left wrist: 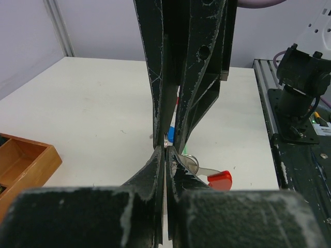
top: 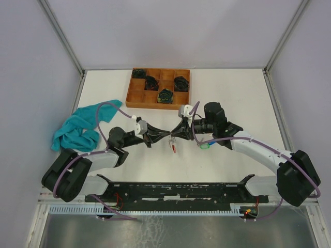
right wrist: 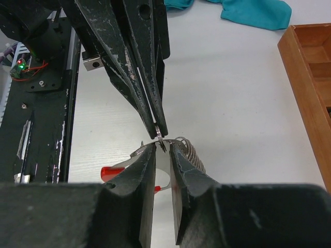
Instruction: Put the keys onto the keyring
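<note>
Just beyond the arm bases, the left gripper [right wrist: 159,133] is pinched shut on the rim of the keyring [right wrist: 190,153], which is held up off the table [top: 232,93] at mid-width. The right gripper [right wrist: 163,150] meets it tip to tip. Its jaws stand narrow with a slim gap between them, and whether they clamp the ring cannot be told. A red-tagged key [left wrist: 219,180] hangs from the ring, its silver blade running toward the coil. Near the right arm, a green-tagged key [top: 205,146] lies on the table. Farther out on the left lies a crumpled teal cloth [top: 77,130]. At the far edge sits a wooden tray [top: 129,88] split into compartments, and four black coiled bundles [top: 165,96] each lie in a compartment of their own. Only the top view clearly shows those bundles and the green tag. The wrist views catch just a corner of the tray. The right wrist view alone shows the ring's wound turns, and the left wrist view shows a bit of blue between the right fingers [left wrist: 155,77] that is too small to identify.
</note>
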Controlling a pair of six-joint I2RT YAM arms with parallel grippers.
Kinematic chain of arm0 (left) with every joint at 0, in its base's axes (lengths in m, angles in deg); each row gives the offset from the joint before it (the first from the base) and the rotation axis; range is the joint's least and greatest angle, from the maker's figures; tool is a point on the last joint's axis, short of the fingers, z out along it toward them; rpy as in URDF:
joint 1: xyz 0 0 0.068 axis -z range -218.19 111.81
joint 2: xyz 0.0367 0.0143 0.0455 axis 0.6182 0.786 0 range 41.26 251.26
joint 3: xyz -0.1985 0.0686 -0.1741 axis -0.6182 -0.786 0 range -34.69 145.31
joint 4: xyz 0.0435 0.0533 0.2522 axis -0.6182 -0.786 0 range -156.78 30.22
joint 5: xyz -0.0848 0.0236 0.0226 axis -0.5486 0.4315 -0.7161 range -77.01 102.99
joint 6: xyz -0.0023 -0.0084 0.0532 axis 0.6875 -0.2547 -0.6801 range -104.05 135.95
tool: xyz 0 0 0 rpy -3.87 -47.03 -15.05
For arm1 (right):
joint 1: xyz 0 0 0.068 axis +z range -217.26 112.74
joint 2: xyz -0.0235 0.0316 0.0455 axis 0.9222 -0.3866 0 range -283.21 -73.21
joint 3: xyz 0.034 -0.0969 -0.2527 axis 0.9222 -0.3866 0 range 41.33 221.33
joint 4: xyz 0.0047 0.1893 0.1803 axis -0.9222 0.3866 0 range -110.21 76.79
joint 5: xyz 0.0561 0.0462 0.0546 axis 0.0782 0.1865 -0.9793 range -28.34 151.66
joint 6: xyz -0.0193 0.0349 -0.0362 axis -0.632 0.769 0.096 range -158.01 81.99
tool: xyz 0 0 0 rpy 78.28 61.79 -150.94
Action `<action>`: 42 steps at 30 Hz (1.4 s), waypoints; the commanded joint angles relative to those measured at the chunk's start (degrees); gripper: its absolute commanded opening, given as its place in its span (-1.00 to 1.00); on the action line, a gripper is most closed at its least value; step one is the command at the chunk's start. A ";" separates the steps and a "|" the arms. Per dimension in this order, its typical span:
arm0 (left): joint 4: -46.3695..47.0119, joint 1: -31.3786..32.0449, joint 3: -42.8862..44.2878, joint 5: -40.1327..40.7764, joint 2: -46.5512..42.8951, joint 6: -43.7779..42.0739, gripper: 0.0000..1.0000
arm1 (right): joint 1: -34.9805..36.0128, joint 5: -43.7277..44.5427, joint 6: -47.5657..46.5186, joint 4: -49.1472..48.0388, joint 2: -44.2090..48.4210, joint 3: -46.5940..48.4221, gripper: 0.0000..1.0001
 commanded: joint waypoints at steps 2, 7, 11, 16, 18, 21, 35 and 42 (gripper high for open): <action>4.69 -0.06 1.02 -1.56 0.52 1.82 -0.95 | -0.24 -2.72 0.73 -3.65 -0.11 1.28 -0.53; 5.10 -0.04 1.08 -1.82 0.95 2.33 -0.95 | -0.22 -3.60 0.64 -2.70 -0.74 1.80 -0.73; 4.05 0.00 1.01 -1.44 1.31 1.63 -0.87 | -0.22 -3.19 -1.48 2.76 -0.91 3.76 -0.97; -1.37 -0.03 1.24 -0.61 0.75 -1.15 -0.54 | -0.18 1.10 -5.96 18.60 -1.03 9.67 -0.98; -4.43 -0.06 1.52 0.26 0.08 -2.70 -0.44 | -0.01 3.35 -7.30 25.93 -1.55 12.98 -0.98; -6.84 0.00 1.53 1.34 -0.84 -4.13 -0.37 | 1.39 9.46 -10.24 37.38 -3.43 18.58 -0.99; -3.62 -0.05 2.10 -3.94 2.32 -1.72 -0.29 | 10.01 27.39 -13.50 64.47 -18.02 40.21 -0.99; 4.91 0.01 2.93 -7.07 8.01 4.17 -0.31 | 11.64 27.17 -13.64 66.59 -20.72 43.50 -0.99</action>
